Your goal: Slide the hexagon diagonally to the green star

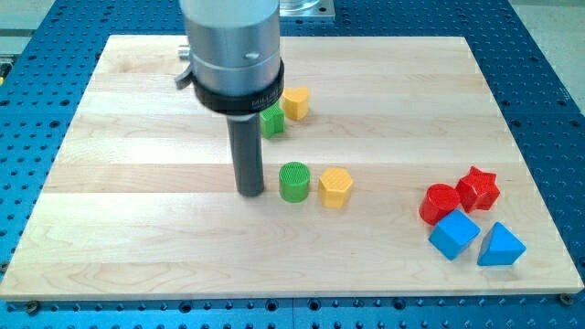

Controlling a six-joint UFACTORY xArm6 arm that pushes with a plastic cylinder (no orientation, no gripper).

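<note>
The yellow hexagon point(335, 187) lies near the board's middle, just right of a green cylinder point(294, 182) and close to it. My tip point(250, 193) rests on the board just left of the green cylinder, a small gap apart. The green star point(273, 121) sits above them, partly hidden behind the arm's grey body, so its shape shows only in part. A second yellow block point(295, 103) sits against the star's upper right; its shape is unclear.
At the view's right is a cluster: a red cylinder point(441, 203), a red star point(478, 189), a blue cube point(454, 234) and a blue triangular block point(501, 245). The wooden board point(137, 238) lies on a blue perforated table.
</note>
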